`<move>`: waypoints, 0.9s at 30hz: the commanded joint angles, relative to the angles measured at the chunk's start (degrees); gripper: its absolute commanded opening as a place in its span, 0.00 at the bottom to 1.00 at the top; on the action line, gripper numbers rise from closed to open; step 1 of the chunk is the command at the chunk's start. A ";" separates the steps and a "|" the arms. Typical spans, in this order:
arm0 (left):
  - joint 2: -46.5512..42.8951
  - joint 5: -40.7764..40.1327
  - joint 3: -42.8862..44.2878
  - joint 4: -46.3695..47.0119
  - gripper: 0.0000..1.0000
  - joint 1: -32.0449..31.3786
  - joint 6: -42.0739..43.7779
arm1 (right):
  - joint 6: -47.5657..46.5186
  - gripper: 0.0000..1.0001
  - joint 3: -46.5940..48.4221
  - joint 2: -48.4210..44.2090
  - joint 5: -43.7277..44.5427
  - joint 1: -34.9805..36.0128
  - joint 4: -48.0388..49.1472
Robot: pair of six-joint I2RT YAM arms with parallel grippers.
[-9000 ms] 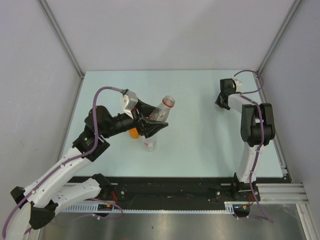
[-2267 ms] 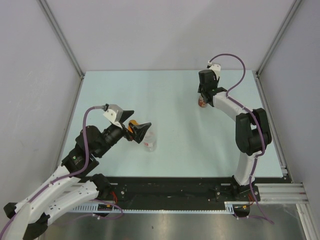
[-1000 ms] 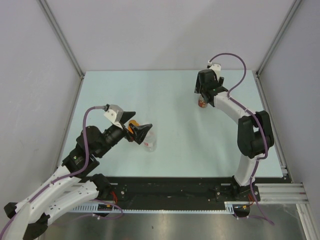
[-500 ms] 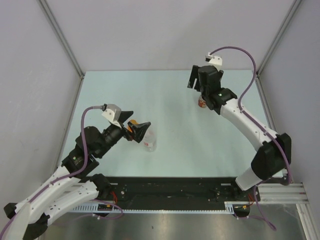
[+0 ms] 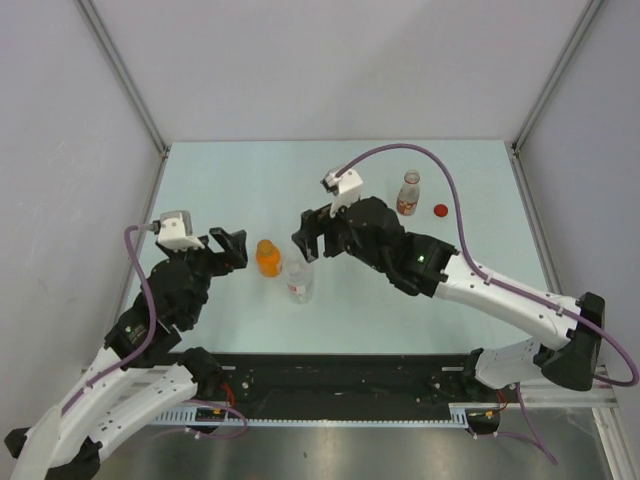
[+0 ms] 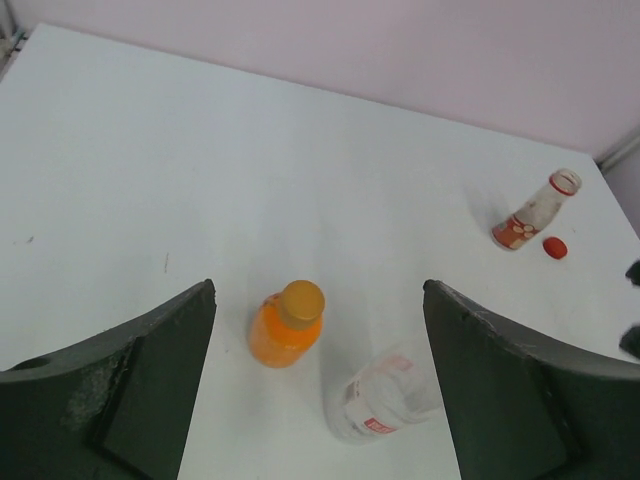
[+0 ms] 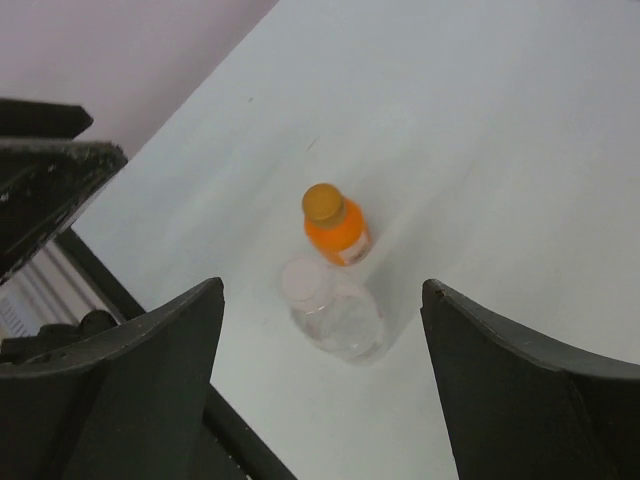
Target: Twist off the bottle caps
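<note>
The orange-filled bottle (image 5: 267, 259) stands upright with its orange cap (image 6: 301, 300) on. Beside it is the plain clear bottle (image 5: 298, 281), upright, with a pale cap (image 7: 306, 279) on top. Far right stands the bottle with the reddish label band (image 5: 407, 194), its neck uncovered, and a red cap (image 5: 440, 210) lies on the table next to it. My left gripper (image 5: 236, 252) is open and empty, just left of the orange bottle. My right gripper (image 5: 306, 240) is open and empty, hovering just behind the clear bottle.
The pale table (image 5: 350, 170) is fenced by grey walls and metal posts at the back corners. A black rail (image 5: 350, 375) runs along the near edge. The right arm (image 5: 480, 285) stretches across the middle-right of the table.
The right arm has swung from the far labelled bottle to the middle, above the clear bottle. My left gripper has pulled back left, away from the orange bottle.
</note>
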 commanded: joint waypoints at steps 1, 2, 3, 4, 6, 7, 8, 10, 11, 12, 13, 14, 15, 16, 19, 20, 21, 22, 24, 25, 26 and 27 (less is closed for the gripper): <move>-1.12 -5.89 -0.41 -7.27 0.89 1.11 -7.06 | -1.00 0.83 -0.14 3.17 0.33 2.85 1.34; -1.30 -5.80 -0.41 -8.32 0.90 1.20 -7.76 | -0.91 0.83 -0.14 3.62 0.33 3.46 1.42; -1.47 -5.71 -0.58 -8.68 0.90 1.20 -7.86 | -0.74 0.84 -0.14 4.23 0.07 3.81 1.77; -2.08 -5.54 -0.75 -8.85 0.90 1.20 -7.95 | -0.65 0.84 -0.14 4.67 0.07 4.25 2.04; -2.88 -5.53 -1.11 -8.86 0.90 1.20 -7.77 | -0.82 0.84 -0.14 5.90 1.20 5.48 3.35; -3.32 -5.27 -1.37 -8.94 0.90 1.20 -7.68 | -0.91 0.84 -0.14 6.34 1.65 5.66 3.53; -3.67 -5.01 -1.46 -8.94 0.90 1.20 -7.25 | -0.82 0.84 -0.14 7.39 1.83 5.66 3.62; -3.85 -4.22 -1.55 -9.21 0.90 1.20 -6.98 | -0.74 0.84 -0.13 8.36 2.27 5.49 3.71; -3.76 -4.13 -1.63 -9.29 0.90 1.20 -7.07 | -0.56 0.84 -0.05 8.72 1.92 5.40 3.88; -3.76 -4.04 -1.64 -9.38 0.90 1.20 -7.07 | -0.56 0.84 -0.05 9.50 1.65 5.40 4.41; -3.93 -4.04 -1.81 -9.64 0.90 1.20 -6.98 | -0.38 0.84 -0.05 9.86 1.48 5.40 4.76; -3.85 -4.04 -1.90 -9.56 0.90 1.20 -6.98 | -0.38 0.84 -0.05 10.21 1.21 5.40 5.11; -4.11 -3.95 -2.16 -9.47 0.91 1.20 -7.07 | -0.47 0.84 -0.05 11.00 1.13 5.40 5.46; -4.29 -3.95 -2.25 -9.47 0.91 1.20 -7.07 | -0.21 0.84 0.04 11.35 1.12 5.31 5.55; -4.99 -3.69 -2.51 -9.38 0.91 1.20 -6.81 | 0.06 0.83 0.22 12.85 1.21 4.96 5.47; -5.17 -3.69 -2.51 -9.38 0.91 1.20 -6.63 | 0.06 0.83 0.22 13.11 1.30 4.79 5.55; -5.34 -3.60 -2.60 -9.38 0.91 1.20 -6.54 | 0.14 0.82 0.22 13.38 1.30 4.70 5.64; -5.34 -3.43 -2.60 -9.30 0.90 1.20 -6.45 | 0.14 0.82 0.22 13.81 1.21 4.61 5.73; -5.43 -3.43 -2.69 -9.38 0.91 1.20 -6.37 | 0.32 0.82 0.39 14.26 1.47 4.35 5.82; -5.52 -3.43 -2.69 -9.38 0.91 1.20 -6.37 | 0.41 0.81 0.39 14.52 1.56 4.35 5.82; -5.52 -3.34 -2.69 -9.47 0.91 1.20 -6.28 | 0.32 0.80 0.39 14.70 1.74 4.08 5.90; -5.61 -3.16 -2.78 -9.38 0.90 1.20 -6.36 | 0.41 0.77 0.39 14.70 1.83 4.00 5.99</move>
